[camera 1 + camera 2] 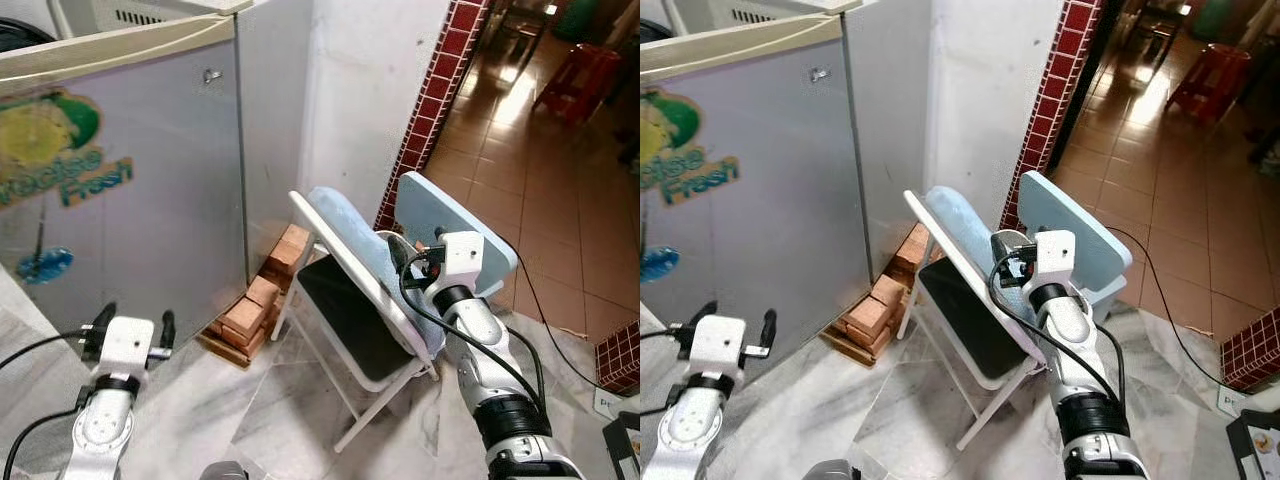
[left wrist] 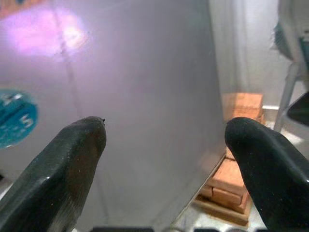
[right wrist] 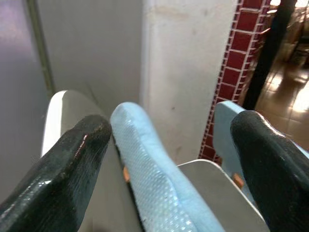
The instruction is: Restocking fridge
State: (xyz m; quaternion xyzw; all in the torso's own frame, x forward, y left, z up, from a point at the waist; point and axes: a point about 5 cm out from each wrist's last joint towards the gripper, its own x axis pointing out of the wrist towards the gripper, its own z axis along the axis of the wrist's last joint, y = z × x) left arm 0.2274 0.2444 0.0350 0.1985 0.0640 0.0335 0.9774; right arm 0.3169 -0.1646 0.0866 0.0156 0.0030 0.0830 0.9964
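The right gripper is spread wide and holds nothing, close over the folding chair with its blue cushion. It could bump the chair and tip it. The left gripper, also spread and bare, hangs near the fridge beside the bricks.

White folding chair leaning tilted beside stacked bricks. Light blue cushion resting against chair back. Red-tiled pillar behind. Red stool on far floor.
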